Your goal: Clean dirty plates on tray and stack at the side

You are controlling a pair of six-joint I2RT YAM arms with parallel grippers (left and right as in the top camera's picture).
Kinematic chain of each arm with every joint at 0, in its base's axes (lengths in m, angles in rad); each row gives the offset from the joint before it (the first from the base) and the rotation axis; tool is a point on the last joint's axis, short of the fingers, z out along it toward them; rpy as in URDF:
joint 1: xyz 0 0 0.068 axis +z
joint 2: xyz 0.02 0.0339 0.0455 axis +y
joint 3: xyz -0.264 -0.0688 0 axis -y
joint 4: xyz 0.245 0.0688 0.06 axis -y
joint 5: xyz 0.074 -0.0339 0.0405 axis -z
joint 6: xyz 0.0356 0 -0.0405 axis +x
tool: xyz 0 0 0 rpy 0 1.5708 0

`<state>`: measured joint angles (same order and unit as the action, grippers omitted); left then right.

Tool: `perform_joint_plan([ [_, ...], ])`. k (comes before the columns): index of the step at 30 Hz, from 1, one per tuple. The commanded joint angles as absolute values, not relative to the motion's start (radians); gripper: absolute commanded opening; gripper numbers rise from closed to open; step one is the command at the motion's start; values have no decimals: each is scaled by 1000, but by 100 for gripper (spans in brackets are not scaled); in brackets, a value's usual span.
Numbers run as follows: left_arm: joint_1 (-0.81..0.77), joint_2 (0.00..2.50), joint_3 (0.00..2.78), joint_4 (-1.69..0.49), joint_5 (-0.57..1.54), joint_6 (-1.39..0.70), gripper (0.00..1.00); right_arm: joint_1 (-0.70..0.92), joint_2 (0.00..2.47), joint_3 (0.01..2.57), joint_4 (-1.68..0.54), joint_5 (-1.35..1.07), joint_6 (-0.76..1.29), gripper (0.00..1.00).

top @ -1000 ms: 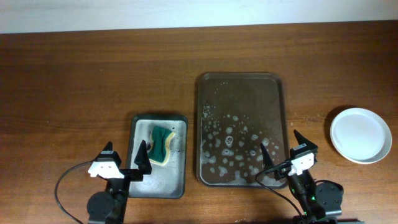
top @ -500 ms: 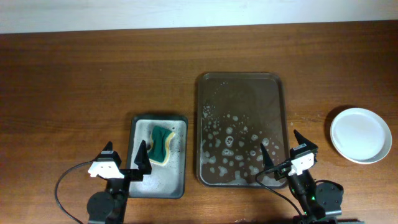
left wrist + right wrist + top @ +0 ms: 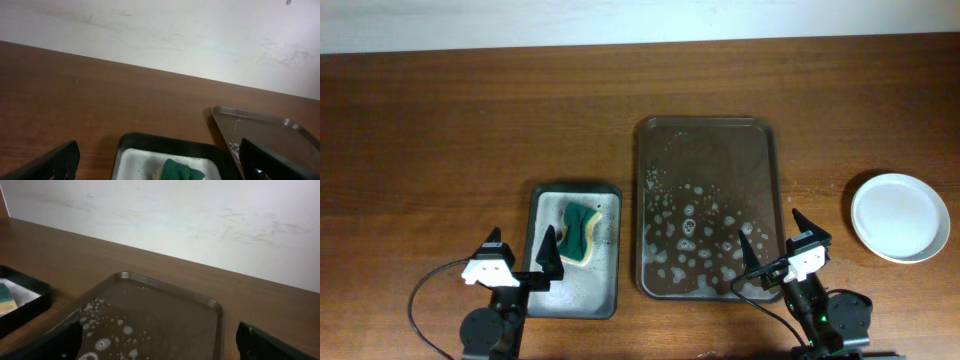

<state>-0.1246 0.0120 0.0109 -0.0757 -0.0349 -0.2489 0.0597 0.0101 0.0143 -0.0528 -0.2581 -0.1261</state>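
Note:
The dark brown tray (image 3: 708,135) lies mid-table, flecked with suds and holding no plates; it also shows in the right wrist view (image 3: 165,305) and at the right of the left wrist view (image 3: 260,125). White plates (image 3: 900,217) sit in one spot on the bare wood at the right; how many are stacked I cannot tell. My left gripper (image 3: 520,258) is open and empty at the front, over the near end of the grey tray. My right gripper (image 3: 772,245) is open and empty over the brown tray's front right corner.
A smaller grey metal tray (image 3: 574,250) with a green and yellow sponge (image 3: 580,231) lies left of the brown tray; it shows in the left wrist view (image 3: 165,155) too. A pale wall runs along the table's far edge.

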Motion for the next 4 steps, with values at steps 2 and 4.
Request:
perform_joint_plan([
  [2,-120,11,9,-81,-46,-229,100,66,4,6,-52,-250,-115,99],
  [4,-120,11,9,-81,-46,-229,100,66,4,6,-52,-250,-115,99],
])
